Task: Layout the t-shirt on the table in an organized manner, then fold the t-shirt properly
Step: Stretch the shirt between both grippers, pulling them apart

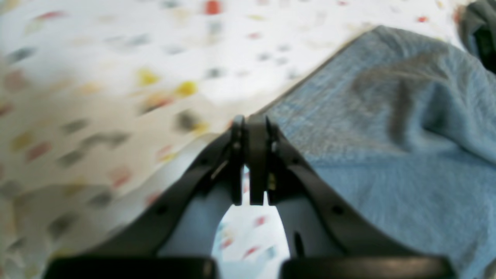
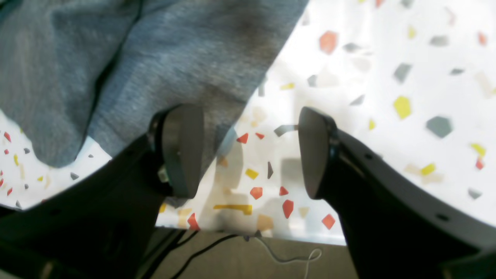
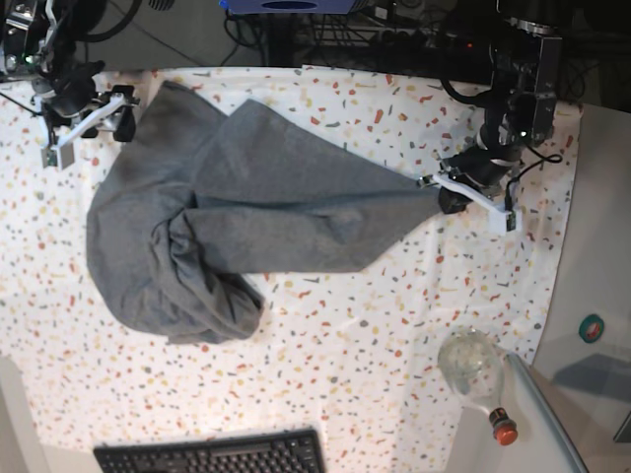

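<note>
Gripping the t-shirt (image 3: 256, 197) at one drawn-out corner, left gripper (image 3: 455, 200) clenched on the cloth.
T-shirt lies rumpled across the left and middle of the table (image 3: 394, 325), one point stretched right to the left gripper, bunched folds at its near-left. Right gripper (image 2: 248, 153) sits at the far-left edge of the shirt, jaws spread wide, nothing between them; one finger (image 2: 182, 147) overlaps grey cloth. Keyboard (image 3: 212, 453) and bottle (image 3: 475, 374) at the near edge.

Bright, even overhead light; the left wrist view is badly blurred, the base view sharp.
</note>
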{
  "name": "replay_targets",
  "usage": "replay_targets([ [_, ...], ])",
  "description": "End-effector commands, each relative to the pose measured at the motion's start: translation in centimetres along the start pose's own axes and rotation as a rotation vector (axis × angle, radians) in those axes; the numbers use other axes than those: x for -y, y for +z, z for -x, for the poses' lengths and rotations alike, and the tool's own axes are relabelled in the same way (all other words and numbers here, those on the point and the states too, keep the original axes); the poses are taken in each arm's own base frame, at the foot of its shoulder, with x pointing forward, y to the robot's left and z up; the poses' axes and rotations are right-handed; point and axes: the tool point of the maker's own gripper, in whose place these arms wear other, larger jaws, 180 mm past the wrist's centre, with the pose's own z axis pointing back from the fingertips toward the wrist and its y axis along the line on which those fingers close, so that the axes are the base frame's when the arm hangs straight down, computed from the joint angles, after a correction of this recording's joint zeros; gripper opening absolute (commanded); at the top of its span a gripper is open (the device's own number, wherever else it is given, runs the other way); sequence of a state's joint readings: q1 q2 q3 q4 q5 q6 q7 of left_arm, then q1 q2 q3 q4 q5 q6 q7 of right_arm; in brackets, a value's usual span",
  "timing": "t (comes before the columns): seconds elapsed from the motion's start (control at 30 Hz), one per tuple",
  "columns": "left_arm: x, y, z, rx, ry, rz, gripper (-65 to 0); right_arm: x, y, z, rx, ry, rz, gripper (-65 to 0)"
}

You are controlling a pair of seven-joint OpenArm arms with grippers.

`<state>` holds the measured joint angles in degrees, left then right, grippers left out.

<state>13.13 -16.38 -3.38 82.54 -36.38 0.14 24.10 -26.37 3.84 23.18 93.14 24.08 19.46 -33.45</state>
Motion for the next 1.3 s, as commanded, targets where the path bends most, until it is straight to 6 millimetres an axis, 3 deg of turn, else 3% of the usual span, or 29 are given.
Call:
replay_targets([
  [0.0,-0.2,0.6,-1.8,0.058,-0.003,0.001,-65.0,0.3,0.0,-0.6,0.025,-0.022,0.014,-28.2],
  [0.2,-3.1,2.6,-2.7,0.102,0.026,-0.065,-65.0,0.5,-1.9,0.1,-0.01,-0.062,0.006,-27.8],
  [0.47,-3.2,2.9,-1.7,0.081,0.029,-0.067,-65.0,-0.5,-4.3,-0.9,-0.037,-0.04,-0.076,-27.8],
  [0.67,-3.3,3.3,-1.1,0.07,0.024,-0.071,-65.0,-6.0,-5.0,2.4,-0.15,0.066,-0.201,-27.9],
  [0.83,-3.4,3.4,-0.9,0.066,0.023,-0.073,-65.0,-7.7,-5.2,3.0,-0.17,0.097,-0.24,-28.7],
  [0.87,-3.4,3.4,-0.9,0.066,0.023,-0.073,-65.0,-7.7,-5.2,3.0,-0.17,0.097,-0.241,-31.5],
  [0.93,-3.5,3.4,-0.9,0.067,0.023,-0.074,-65.0,-7.7,-5.2,3.2,-0.173,0.095,-0.244,-45.2],
  [1.0,-3.5,3.4,-0.9,0.067,0.023,-0.074,-65.0,-7.2,-4.9,2.7,-0.155,0.102,-0.254,-65.0],
  [1.1,-3.0,3.7,-1.5,0.083,0.016,-0.063,-65.0,-4.3,-3.6,1.9,-0.111,0.083,-0.22,-65.0],
  [1.27,-1.7,5.1,-3.1,0.125,-0.031,-0.029,-65.0,1.3,0.9,-0.6,-0.023,0.086,-0.07,-65.0],
])
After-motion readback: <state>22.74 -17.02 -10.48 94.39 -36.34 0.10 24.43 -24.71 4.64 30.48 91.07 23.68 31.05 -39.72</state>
